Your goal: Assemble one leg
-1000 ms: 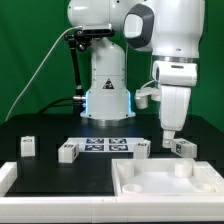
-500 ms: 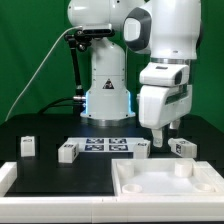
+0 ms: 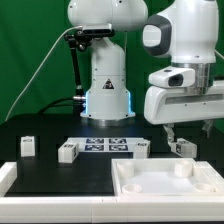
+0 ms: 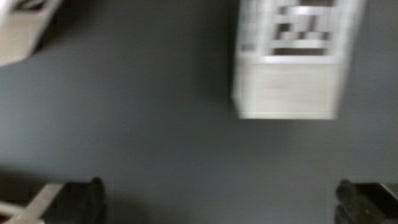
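Observation:
Several small white legs with tags lie on the black table: one at the exterior view's left (image 3: 28,146), one beside it (image 3: 68,152), one right of the marker board (image 3: 141,148), and one at the right (image 3: 182,148). My gripper (image 3: 186,134) hangs near that right leg, open and empty. In the wrist view the leg (image 4: 290,70) lies flat with its tag facing up, ahead of my gripper (image 4: 226,203) and not between the fingers. The two dark fingertips (image 4: 80,200) stand wide apart.
The marker board (image 3: 104,145) lies mid-table. A large flat white panel (image 3: 135,186) with raised corners fills the front right. The robot base (image 3: 106,80) stands behind. Part of another white piece (image 4: 22,38) shows at the wrist view's edge.
The hand has turned about its axis and shifted toward the exterior view's right, now broadside near the right leg. The legs have not moved.

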Robot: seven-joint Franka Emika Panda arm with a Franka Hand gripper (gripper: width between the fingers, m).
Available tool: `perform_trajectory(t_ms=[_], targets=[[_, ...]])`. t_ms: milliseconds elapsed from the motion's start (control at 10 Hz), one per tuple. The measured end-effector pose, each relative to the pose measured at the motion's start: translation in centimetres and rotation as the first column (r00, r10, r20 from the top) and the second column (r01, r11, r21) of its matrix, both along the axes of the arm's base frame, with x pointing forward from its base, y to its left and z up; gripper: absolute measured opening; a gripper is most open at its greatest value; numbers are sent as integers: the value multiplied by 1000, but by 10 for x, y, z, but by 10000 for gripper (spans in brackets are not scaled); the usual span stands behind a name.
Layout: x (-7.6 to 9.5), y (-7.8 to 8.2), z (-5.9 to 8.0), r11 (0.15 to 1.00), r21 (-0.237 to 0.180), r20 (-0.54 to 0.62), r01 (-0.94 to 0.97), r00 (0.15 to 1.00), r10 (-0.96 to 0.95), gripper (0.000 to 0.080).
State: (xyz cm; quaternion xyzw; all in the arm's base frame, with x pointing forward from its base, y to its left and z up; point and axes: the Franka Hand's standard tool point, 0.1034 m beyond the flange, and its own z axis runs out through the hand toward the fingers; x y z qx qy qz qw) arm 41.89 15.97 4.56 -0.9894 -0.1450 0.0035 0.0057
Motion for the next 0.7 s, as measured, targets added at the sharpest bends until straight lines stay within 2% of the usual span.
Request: perform_trajectory(t_ms=[100, 400, 500, 700], targets=[[-4, 7, -2, 1000, 1, -3, -31, 1000, 31, 649], [-4, 5, -2, 999, -17, -35, -36, 999, 36, 649], [-11, -3, -2, 996, -63, -129, -57, 990, 49, 649], [-11, -5, -4, 988, -131, -289, -77, 956, 37, 649]])
